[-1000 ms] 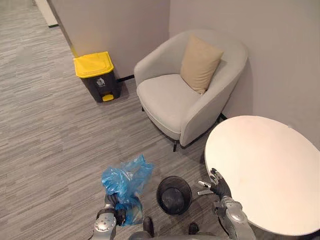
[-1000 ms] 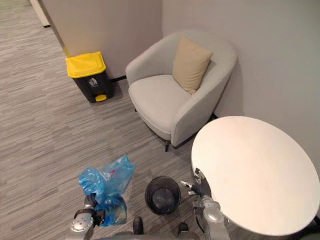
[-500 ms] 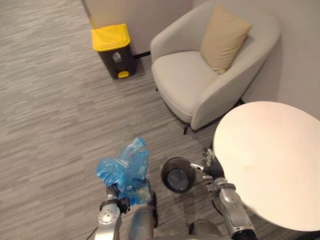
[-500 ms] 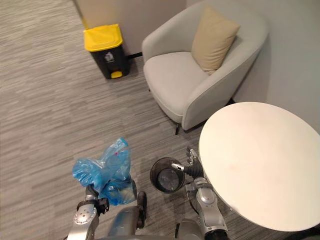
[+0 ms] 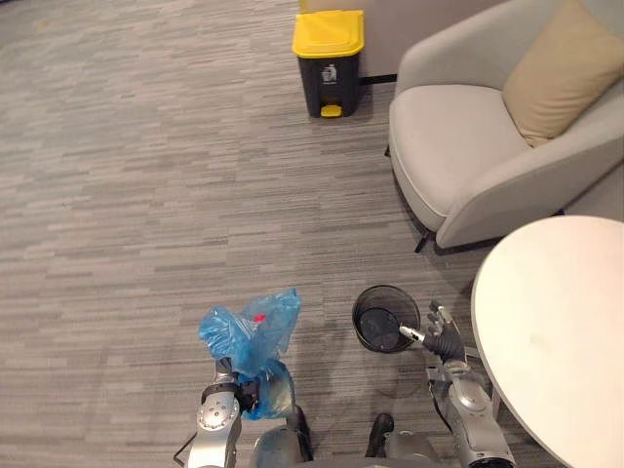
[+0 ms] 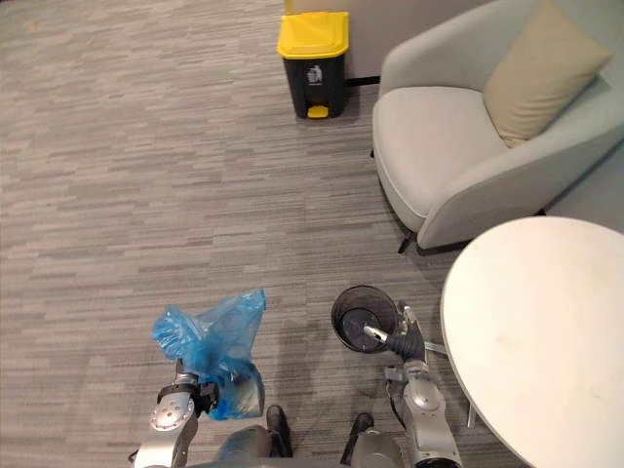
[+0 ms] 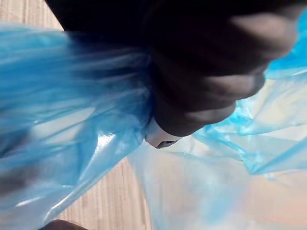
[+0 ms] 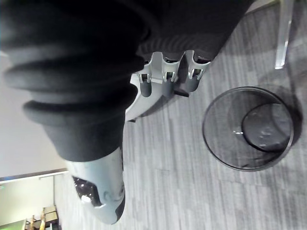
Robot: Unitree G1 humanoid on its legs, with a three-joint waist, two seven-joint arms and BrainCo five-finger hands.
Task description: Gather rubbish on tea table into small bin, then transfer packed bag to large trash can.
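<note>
A tied blue plastic bag point(image 5: 250, 333) with rubbish inside hangs above the grey carpet, and my left hand point(image 5: 235, 392) is shut on its neck. In the left wrist view the blue plastic point(image 7: 72, 120) wraps close around the hand. The small black mesh bin point(image 5: 383, 320) stands on the floor to the right of the bag, with no liner in it point(image 8: 249, 127). My right hand point(image 5: 444, 340) hovers open beside the bin's right rim, holding nothing. The large dark trash can with a yellow lid point(image 5: 329, 47) stands far ahead by the wall, lid down.
A round white tea table point(image 5: 561, 331) is at the right, its top bare. A light grey armchair point(image 5: 458, 156) with a beige cushion point(image 5: 565, 68) stands beyond it. Open carpet lies between the bag and the large can.
The camera has swung, so the whole scene has shifted right and the large can now sits near the top middle. The bag stays in my left hand; my right hand stays by the small bin.
</note>
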